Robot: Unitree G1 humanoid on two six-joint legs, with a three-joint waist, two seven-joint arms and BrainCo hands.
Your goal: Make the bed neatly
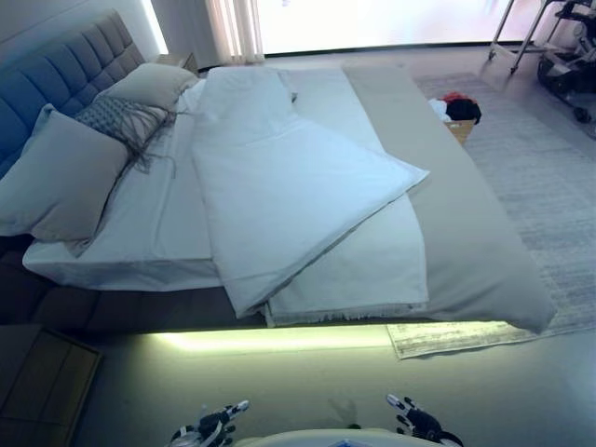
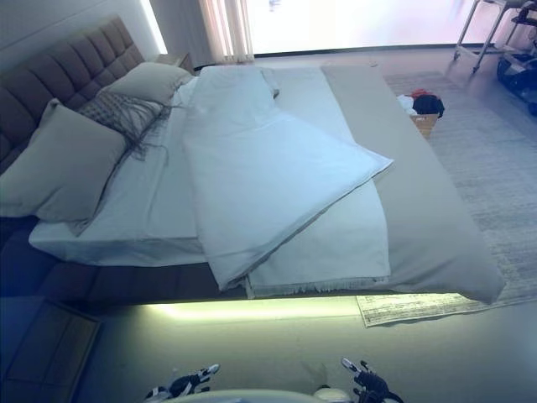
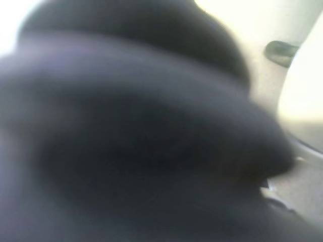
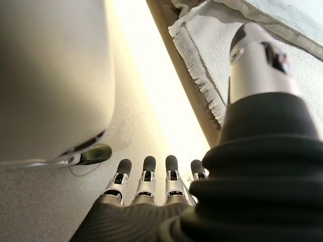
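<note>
Left hand (image 1: 212,426) low, fingers relaxed; right hand (image 4: 151,194) low, fingers straight, holding nothing.

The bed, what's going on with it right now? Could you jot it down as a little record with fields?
Bed: unmade, seen from its side
White duvet: folded over itself, lying askew
Pillows: piled by the headboard
Left hand: low, off the bed, holding nothing
Right hand: fingers straight, empty, above the floor
Basket: past the foot of the bed, holding clothes
Rug: beyond the bed's foot
</note>
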